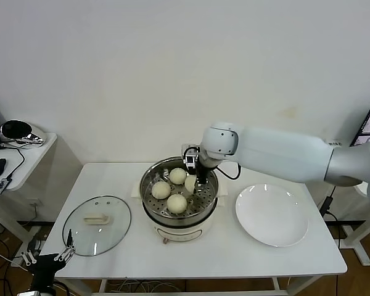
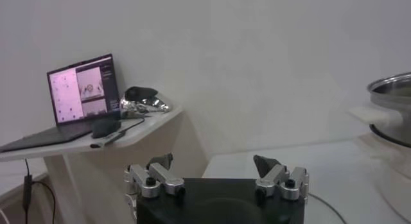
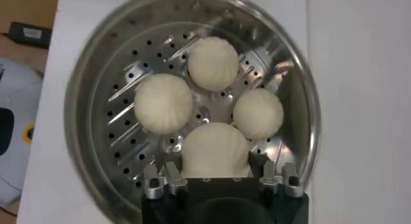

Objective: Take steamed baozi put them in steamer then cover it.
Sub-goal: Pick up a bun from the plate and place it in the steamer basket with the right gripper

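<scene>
Steamed baozi (image 3: 215, 151): four cream-white buns, all inside the steamer (image 1: 180, 217) on its perforated tray. Three lie free on the tray: one toward the steamer's left side (image 1: 161, 190), one toward the back (image 1: 177, 176), one toward the front (image 1: 177, 203). The fourth sits at the right of the cluster, between the fingers of the right gripper (image 3: 217, 175), which are clenched on its sides; in the right wrist view it touches or nearly touches its neighbours.

Steamer: shiny steel pot on a cream-white base with side handles, standing mid-counter (image 1: 234, 259), uncovered. A small dark mark shows on the base front; it cannot be read.

Cover (image 1: 97, 225): clear glass lid with metal rim and cream-white bar handle, lying flat on the counter to the steamer's left, apart from it.

Plate (image 1: 272, 214): flat white, on the counter to the steamer's right, with nothing on it.

Right gripper: reaching down into the pot from the right side, over the tray's right half.

Left gripper (image 1: 47, 258): low at the front left corner of the counter, just beside the cover's rim, fingers (image 2: 266, 162) released and spread, holding nothing.

Side table (image 2: 148, 122): to the left of the counter, carrying an open laptop (image 2: 82, 89) with a lit screen; its writing is too small to read. A shiny silver-and-black object (image 2: 142, 100) lies beside it.
</scene>
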Available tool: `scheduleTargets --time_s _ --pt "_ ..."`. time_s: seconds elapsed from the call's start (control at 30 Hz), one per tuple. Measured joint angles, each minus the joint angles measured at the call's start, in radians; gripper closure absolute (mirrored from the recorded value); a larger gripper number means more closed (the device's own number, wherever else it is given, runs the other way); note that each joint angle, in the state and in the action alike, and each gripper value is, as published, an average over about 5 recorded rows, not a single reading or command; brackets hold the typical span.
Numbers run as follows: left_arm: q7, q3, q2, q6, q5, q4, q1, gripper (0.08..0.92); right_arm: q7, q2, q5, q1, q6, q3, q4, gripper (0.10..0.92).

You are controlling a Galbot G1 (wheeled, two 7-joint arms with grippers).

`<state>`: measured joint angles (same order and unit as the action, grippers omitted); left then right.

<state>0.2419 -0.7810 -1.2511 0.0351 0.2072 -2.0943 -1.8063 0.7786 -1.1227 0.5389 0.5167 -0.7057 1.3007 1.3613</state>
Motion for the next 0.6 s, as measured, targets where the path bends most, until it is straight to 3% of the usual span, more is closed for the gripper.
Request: scheduleTargets --time_s 0.37,0.6 --pt "-0.001 0.001 -0.001 0.001 -0.004 0.002 0.003 0.177 -0.002 -0.017 -0.032 -0.050 -0.012 -0.006 -0.049 0.378" --pt "-0.001 0.001 -0.003 0.001 -0.005 0.002 0.003 0.177 0.002 -0.006 -0.035 -0.049 -0.015 -0.026 -0.044 0.231"
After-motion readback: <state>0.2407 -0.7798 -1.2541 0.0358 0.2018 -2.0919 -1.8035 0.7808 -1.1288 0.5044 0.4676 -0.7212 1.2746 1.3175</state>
